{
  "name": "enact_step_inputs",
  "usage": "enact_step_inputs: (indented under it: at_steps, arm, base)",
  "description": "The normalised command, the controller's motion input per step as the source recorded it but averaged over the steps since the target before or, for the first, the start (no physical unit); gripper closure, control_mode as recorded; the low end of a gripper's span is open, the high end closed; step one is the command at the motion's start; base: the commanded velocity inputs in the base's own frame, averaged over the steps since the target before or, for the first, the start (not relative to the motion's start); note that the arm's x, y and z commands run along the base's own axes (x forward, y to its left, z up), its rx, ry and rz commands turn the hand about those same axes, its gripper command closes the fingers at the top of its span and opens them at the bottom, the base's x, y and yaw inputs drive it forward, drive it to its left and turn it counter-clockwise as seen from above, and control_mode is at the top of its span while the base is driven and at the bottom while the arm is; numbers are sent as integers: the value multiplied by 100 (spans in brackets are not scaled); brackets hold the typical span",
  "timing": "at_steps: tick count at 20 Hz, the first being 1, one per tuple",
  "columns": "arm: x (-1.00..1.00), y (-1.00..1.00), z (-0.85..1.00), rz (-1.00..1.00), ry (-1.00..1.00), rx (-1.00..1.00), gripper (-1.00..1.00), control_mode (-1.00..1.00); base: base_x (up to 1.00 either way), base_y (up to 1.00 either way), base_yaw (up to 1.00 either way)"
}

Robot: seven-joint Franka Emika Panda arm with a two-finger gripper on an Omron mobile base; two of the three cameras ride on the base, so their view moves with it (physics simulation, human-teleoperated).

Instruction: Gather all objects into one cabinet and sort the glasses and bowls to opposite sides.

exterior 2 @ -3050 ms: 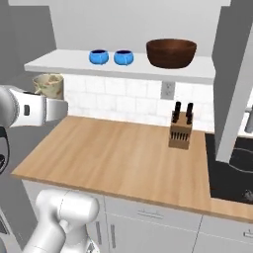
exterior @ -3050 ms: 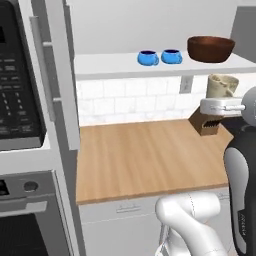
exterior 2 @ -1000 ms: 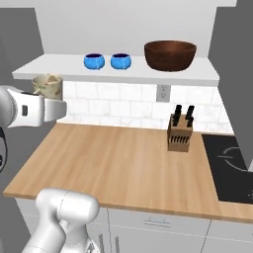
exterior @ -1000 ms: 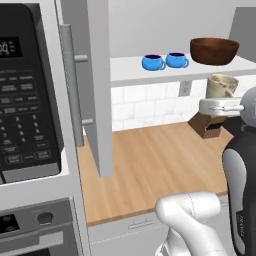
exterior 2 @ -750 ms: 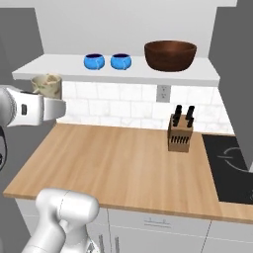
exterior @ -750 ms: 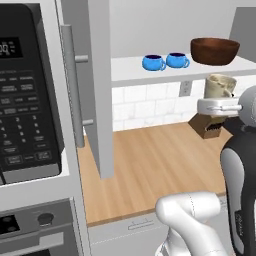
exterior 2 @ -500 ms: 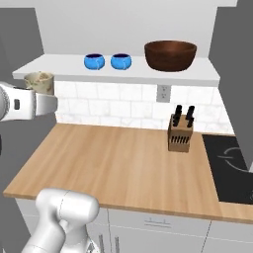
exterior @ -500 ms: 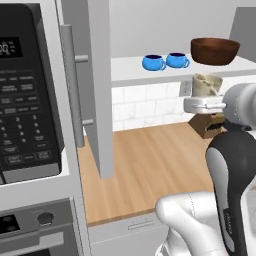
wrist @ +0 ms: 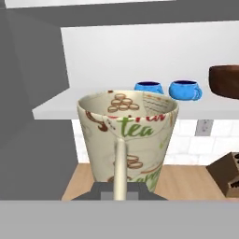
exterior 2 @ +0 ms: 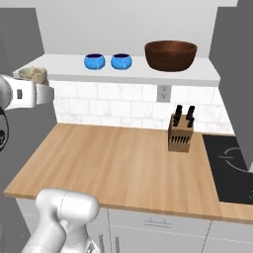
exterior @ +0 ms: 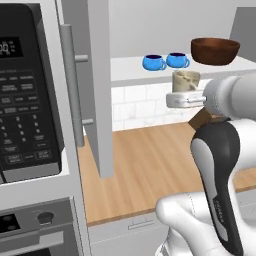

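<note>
- up at shelf height, the hand [exterior: 186, 98] is pinched shut on the cream tumbler [exterior: 186, 80], which stands upright in its grip, in the air in front of the white cabinet shelf [exterior: 135, 70] and not touching it.
- from the hand view the tumbler [wrist: 127, 135] is close up, its rim level, with brown and green print that reads "tea" on the outer wall; the dark base of the hand shows under it.
- in the right base view the tumbler [exterior 2: 33, 74] sits at the far left, just off the left end of the shelf [exterior 2: 123, 74], above the white forearm.
- on the shelf two blue cups stand side by side, near each other but apart: the left blue cup [exterior: 154, 62] and the right blue cup [exterior: 178, 60], each with a dark inside and a handle.
- to the right of the cups, the dark brown bowl [exterior: 215, 50] rests upright on the same shelf, well apart from the tumbler.
- one grey cabinet door [exterior: 95, 85] stands swung open to the left, its silver bar handle [exterior: 70, 90] facing the microwave [exterior: 25, 100].
- below, a knife block [exterior 2: 180, 132] stands on the wooden counter [exterior 2: 123, 168] near the tiled wall, beside the black cooktop [exterior 2: 230, 165].
</note>
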Motion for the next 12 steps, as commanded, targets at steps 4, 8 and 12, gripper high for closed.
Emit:
enact_step_inputs:
  at_steps: [4,8,12]
  arm:
    - [43,11,0,18,0,0,100,-100]
    - [60,17,0,14,3,1,100,-100]
    - [65,22,0,9,6,0,100,-100]
  base:
    - [0,0,0]
    - [0,0,0]
    - [0,0,0]
